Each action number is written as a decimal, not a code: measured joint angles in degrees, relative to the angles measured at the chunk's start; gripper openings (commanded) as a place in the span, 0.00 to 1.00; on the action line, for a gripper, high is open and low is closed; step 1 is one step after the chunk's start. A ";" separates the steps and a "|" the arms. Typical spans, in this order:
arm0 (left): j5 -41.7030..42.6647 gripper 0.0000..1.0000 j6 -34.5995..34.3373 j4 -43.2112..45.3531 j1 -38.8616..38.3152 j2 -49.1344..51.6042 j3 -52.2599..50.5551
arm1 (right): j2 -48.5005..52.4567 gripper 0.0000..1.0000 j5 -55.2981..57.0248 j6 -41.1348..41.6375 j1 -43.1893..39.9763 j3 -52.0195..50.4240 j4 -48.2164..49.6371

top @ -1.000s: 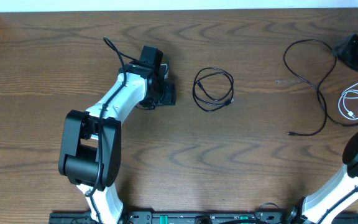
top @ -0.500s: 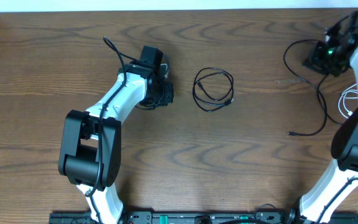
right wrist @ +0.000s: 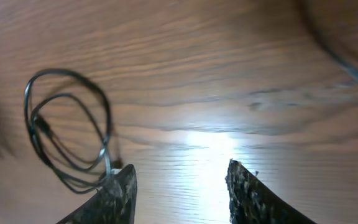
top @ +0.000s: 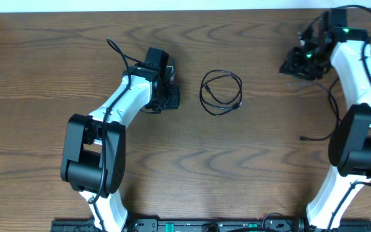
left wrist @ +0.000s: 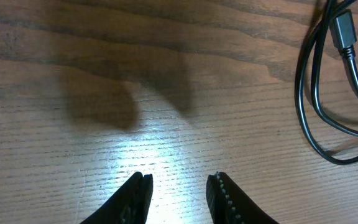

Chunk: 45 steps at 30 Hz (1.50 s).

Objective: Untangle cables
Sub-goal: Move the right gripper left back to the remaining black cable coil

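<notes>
L gripper (left wrist: 179,183): jaws part-spread, nothing btwn them, low over bare table (left wrist: 104,124). Coiled black cable (left wrist: 304,93) lies near, ahead, untouched. R gripper (right wrist: 179,179): jaws spread, empty, over the table, well apart from same coil. Overhead: coil sits mid-table btwn both grippers. Second black cable (top: 304,138) lies beside R arm (top: 353,71), partly hidden.

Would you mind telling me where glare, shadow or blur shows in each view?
Overhead: evenly lit and sharp but for the blurred right gripper. Left wrist: glare patch on the table ahead of the left gripper, soft shadows beyond, coiled black cable crisp. Right wrist: whole frame smeared, glare ahead of the right gripper, the cable blurred.
</notes>
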 measured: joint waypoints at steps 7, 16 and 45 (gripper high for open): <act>0.00 0.35 0.00 0.00 0.00 0.00 -0.02 | 0.00 0.05 0.02 -0.26 5.33 -0.04 0.37; 0.00 0.35 0.00 0.00 0.00 0.00 -0.02 | 0.00 0.05 0.15 0.02 10.97 -1.09 3.54; 0.00 0.35 0.00 -0.02 0.00 0.00 0.00 | 0.07 0.16 12.33 8.37 18.86 -18.93 20.85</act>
